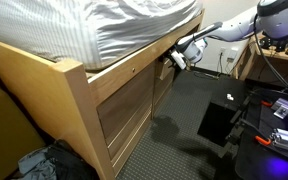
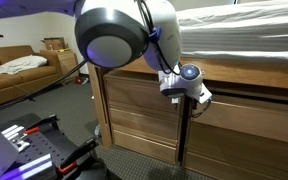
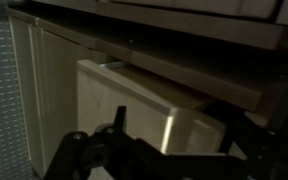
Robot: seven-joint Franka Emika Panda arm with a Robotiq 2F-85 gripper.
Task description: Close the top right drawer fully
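One shallow pale-oak drawer with a flat plain front [image 3: 124, 105] sits mid-frame in the wrist view, poking out of the light-wood bed frame [image 3: 44, 70]. End effector [image 3: 174, 155] below looks released.

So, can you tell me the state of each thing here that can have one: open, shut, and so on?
top right drawer: partly open, its front standing out from the frame.
gripper: open, at the drawer front; whether it touches cannot be told.
taller panel fronts: shut, flush with the frame.
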